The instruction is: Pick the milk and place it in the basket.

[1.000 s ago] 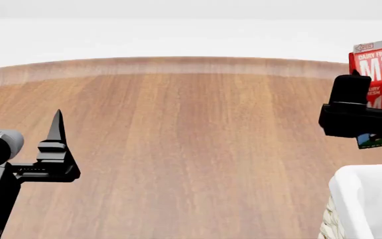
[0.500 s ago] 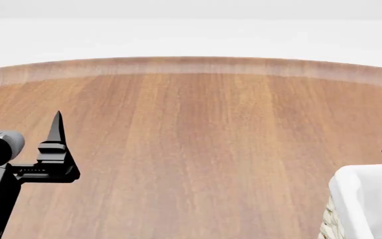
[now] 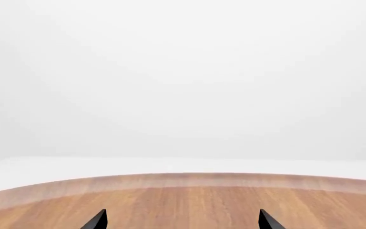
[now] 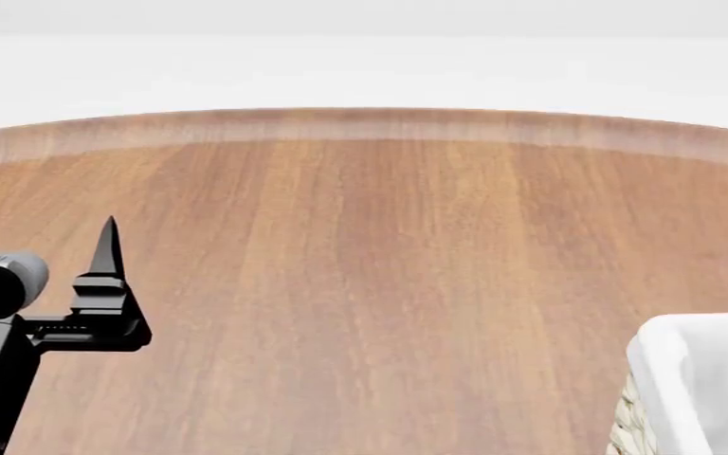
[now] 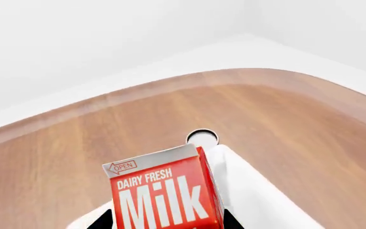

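Head view: milk [image 5: 167,195] unseen | basket [image 4: 700,379] cropped

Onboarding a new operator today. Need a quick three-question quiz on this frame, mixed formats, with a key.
1. True or false: the milk stands on the table.
2. Multiple choice: in the head view, which corner shows the basket?
A. upper left
B. lower right
C. upper right
3. Fill in: the left gripper holds ____.

Key
1. False. The right wrist view shows the right gripper gripping it by both sides, above white cloth.
2. B.
3. Nothing; its fingers are spread apart over bare wood.
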